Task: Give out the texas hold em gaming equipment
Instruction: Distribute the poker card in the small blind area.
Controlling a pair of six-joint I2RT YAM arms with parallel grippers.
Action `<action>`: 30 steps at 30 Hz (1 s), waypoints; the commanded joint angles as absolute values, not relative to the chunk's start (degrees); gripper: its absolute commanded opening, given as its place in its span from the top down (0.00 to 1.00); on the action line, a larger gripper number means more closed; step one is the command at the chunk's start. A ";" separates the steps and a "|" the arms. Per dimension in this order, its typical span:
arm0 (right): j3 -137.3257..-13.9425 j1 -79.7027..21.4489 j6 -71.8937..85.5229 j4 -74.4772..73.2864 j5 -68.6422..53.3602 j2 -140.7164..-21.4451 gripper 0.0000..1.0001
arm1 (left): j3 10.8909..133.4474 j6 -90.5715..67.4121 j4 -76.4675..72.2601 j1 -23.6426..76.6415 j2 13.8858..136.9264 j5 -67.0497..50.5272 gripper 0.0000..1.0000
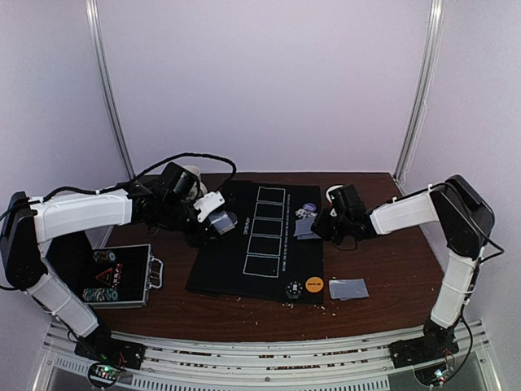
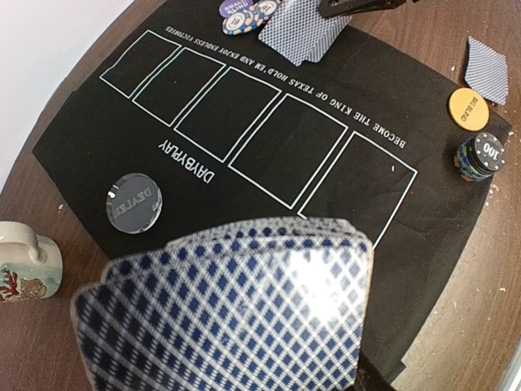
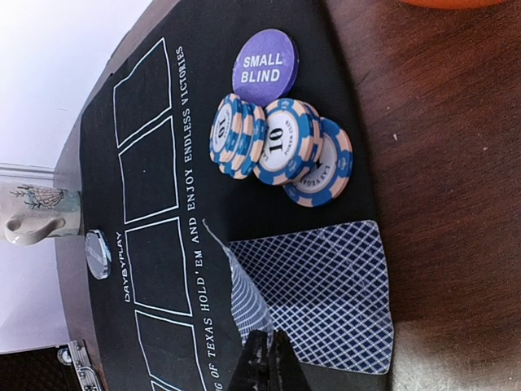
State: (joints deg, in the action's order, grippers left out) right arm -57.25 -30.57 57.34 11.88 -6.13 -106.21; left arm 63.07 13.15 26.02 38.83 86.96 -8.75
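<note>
My right claw (image 3: pixel 264 352) is pinched shut on one card (image 3: pixel 238 295) by the chips (image 3: pixel 281 151), so I should lift slowly while my left claw (image 1: pixel 216 221) grips the fanned deck (image 2: pixel 228 318).

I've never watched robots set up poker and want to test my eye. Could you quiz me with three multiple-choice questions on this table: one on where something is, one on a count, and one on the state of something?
1. Where does the purple disc lie?
A) on the black mat beside the chips
B) in the metal case
C) on bare wood by the mug

2. How many white card outlines are printed on the mat?
A) three
B) five
C) seven

3. How are the cards in the left gripper?
A) face up
B) squared into one stack
C) fanned, backs showing

Answers:
1 A: the disc sits on the mat next to the chips.
2 B: five outlines run in a row.
3 C: the cards spread like a fan, patterned backs towards the wrist camera.
</note>
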 commanded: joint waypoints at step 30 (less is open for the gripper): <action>-70.47 -32.88 29.26 -12.67 5.85 -99.37 0.61 | 63.02 13.28 23.96 38.96 85.93 -8.80 0.54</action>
